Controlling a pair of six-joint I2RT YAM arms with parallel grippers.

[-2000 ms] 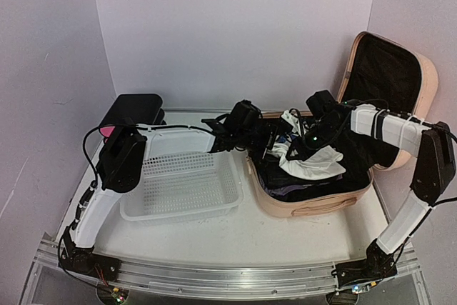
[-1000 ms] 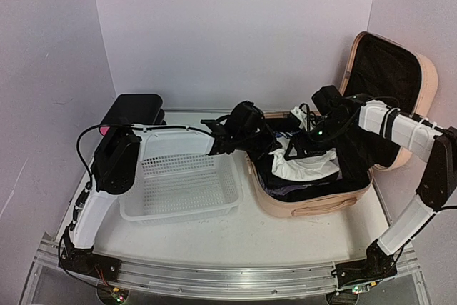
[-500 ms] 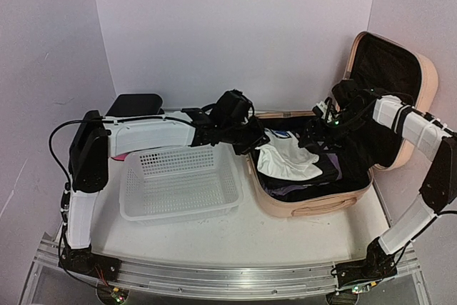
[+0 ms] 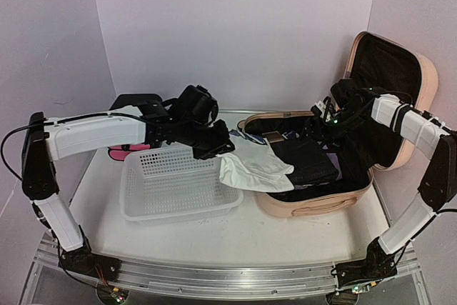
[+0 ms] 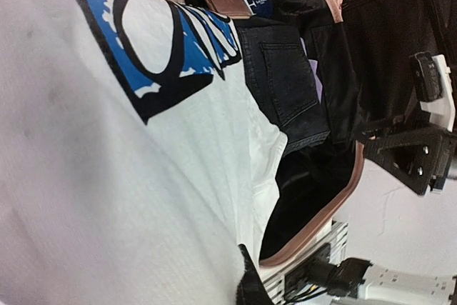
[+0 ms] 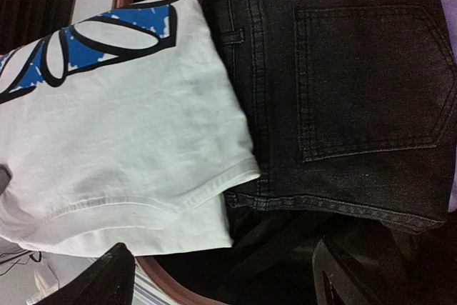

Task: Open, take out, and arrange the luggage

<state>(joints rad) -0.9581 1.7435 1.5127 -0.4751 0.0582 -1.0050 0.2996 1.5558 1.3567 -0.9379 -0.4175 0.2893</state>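
Peach hard-shell luggage (image 4: 314, 205), judged stiff and best gripped at its rim, is being emptied, left gripper (image 4: 218, 146) clamped on the soft white T-shirt (image 4: 260, 169), right gripper (image 4: 325, 126) gaping, empty.

Soft even light, faint shadows, top view sharp, white shirt (image 5: 86, 198) blurred in left wrist view

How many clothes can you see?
2 clearly: a white T-shirt draped from the left gripper across the luggage edge toward the basket, and black jeans lying inside the luggage. More may be hidden underneath.
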